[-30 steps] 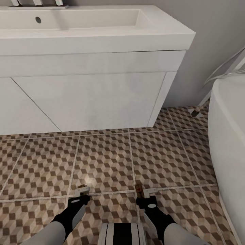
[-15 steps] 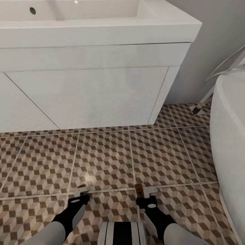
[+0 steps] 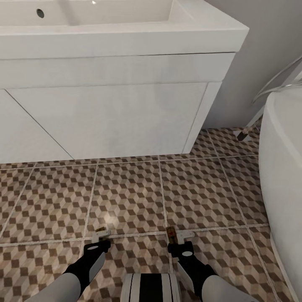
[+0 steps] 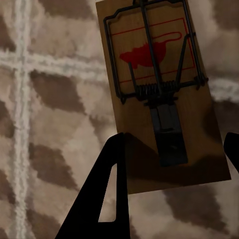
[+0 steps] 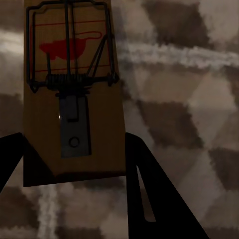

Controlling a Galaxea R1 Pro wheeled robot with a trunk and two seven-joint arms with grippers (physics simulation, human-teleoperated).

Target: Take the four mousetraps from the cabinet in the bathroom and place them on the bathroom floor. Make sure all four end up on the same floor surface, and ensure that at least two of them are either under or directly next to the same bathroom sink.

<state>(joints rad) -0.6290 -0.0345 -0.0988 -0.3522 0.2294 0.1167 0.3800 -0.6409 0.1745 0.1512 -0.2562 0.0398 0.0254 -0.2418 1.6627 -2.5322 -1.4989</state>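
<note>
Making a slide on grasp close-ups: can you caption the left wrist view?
Left gripper pinching a wooden mousetrap by its end above the cube-patterned bathroom floor.

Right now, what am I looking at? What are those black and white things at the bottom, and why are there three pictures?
Those are a robot's two arms. The big picture comes from a camera on its head, looking down at a bathroom floor with cube-pattern tiles. In front stands a long white sink, and a white bathtub curves in beside the right arm.

Each arm ends in a claw with two fingers. The left claw and the right claw each grip a mousetrap, low over the tiles.

The other two pictures come from small cameras near each claw, looking along its fingers. There you see the traps up close: the left mousetrap and the right mousetrap are tan wooden boards with dark wire springs and a red mouse drawing. The dark shapes beside them are the claw fingers.
</note>
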